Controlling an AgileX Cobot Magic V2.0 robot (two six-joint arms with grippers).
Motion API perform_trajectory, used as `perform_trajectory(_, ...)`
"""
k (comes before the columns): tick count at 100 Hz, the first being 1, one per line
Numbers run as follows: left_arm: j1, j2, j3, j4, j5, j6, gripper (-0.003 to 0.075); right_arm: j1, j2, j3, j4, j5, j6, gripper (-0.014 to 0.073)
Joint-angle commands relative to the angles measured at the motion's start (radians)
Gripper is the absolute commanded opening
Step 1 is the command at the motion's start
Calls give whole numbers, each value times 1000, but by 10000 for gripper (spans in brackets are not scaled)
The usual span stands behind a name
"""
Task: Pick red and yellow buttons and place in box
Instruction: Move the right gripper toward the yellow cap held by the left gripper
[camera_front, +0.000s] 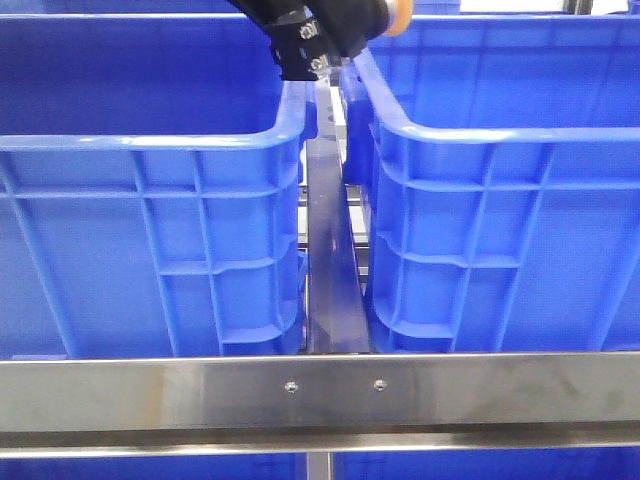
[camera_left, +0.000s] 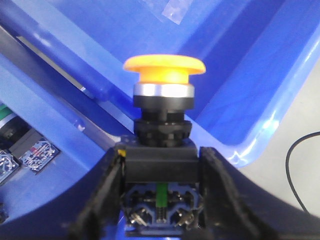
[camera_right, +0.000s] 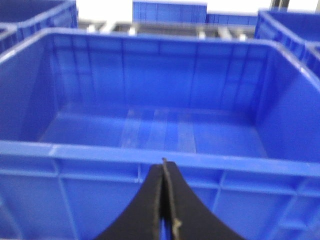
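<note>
Left gripper (camera_left: 160, 170): black fingers are clamping the square black base of a yellow button (camera_left: 164, 70), its smooth mushroom-shaped cap sitting on a silver collar and ribbed black neck. In the front view the button (camera_front: 395, 17) is hanging above the gap between two glossy blue plastic bins, over the right bin's (camera_front: 500, 180) inner rim beside the left bin (camera_front: 150, 200).

Right gripper (camera_right: 164, 200): curved black fingers are pressing together, holding nothing, facing a ribbed blue bin (camera_right: 160, 90).
</note>
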Motion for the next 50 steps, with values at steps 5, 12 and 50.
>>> perform_trajectory(5,-8,-49,-29,-22,-47,-2,157,2,70,-158,0,160,2,-62)
perform_trajectory(12,-8,-49,-29,-22,-47,-2,157,2,116,-219,0,209,2,-51)
perform_trajectory(50,-8,-49,-29,-22,-47,-2,157,2,381,-457,16,290,2,649)
